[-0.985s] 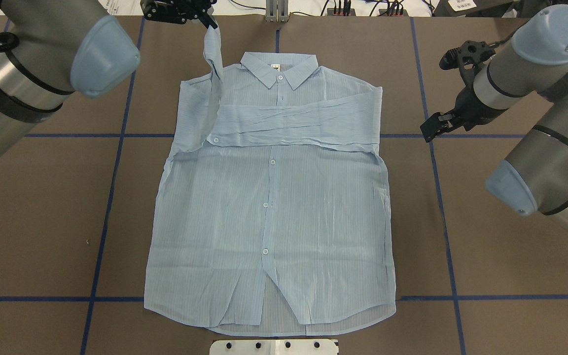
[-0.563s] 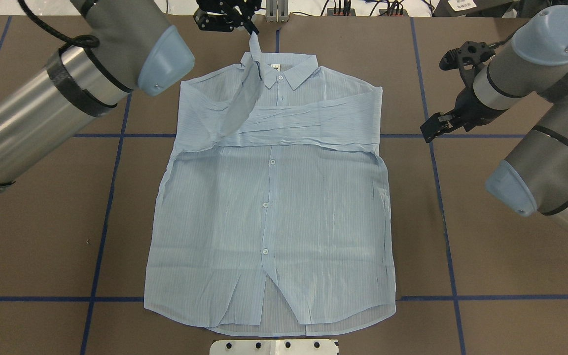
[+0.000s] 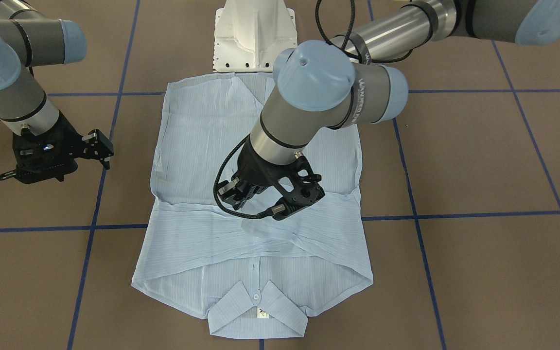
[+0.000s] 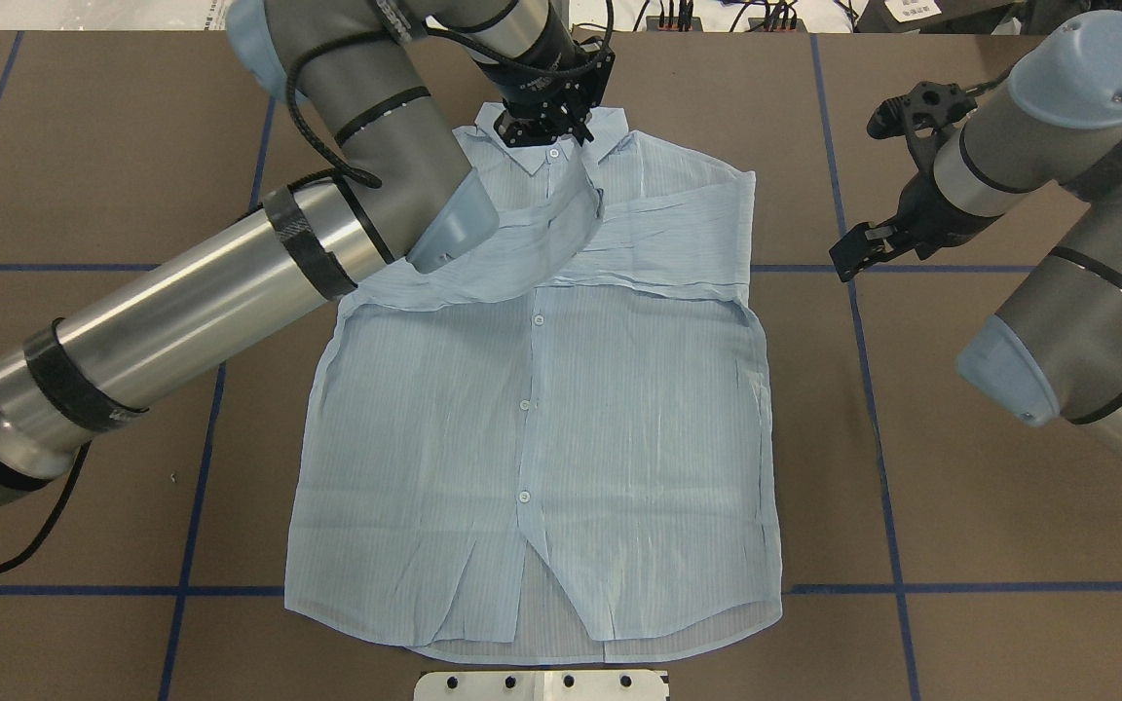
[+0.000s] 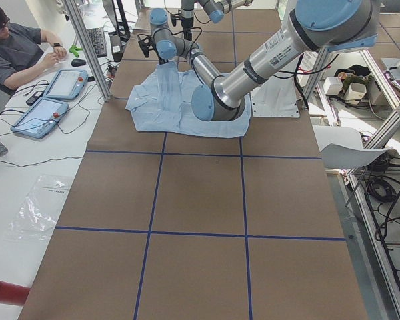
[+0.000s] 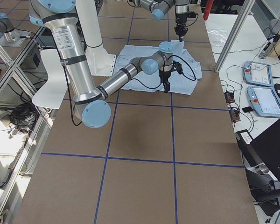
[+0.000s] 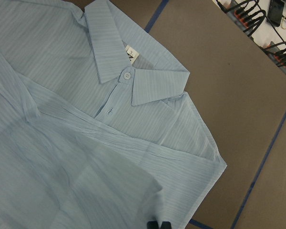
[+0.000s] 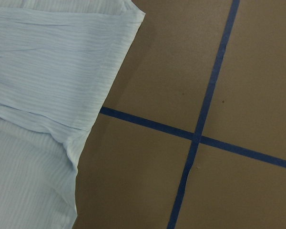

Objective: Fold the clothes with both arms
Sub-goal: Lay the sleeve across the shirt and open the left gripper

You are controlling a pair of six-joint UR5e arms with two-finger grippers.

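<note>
Left gripper (image 4: 566,129) pinches sleeve (image 4: 532,253) of shirt (image 4: 542,438) above collar (image 3: 258,316), to lay it across chest. Right gripper (image 4: 850,257) hovers beside shirt's edge, clear of fold; cannot tell if spread.

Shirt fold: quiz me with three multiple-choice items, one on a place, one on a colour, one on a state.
1. The right pincer is:
A) over the collar
B) over bare table beside the shirt
C) on the hem

2. The tape lines on the table are:
A) blue
B) red
C) yellow

3. The left pincer is:
A) open and empty
B) shut on a sleeve
C) out of every view

Answers:
1 B: the overhead view shows it off the shirt's edge.
2 A: the grid is dark blue.
3 B: the sleeve hangs from its closed tips.
</note>
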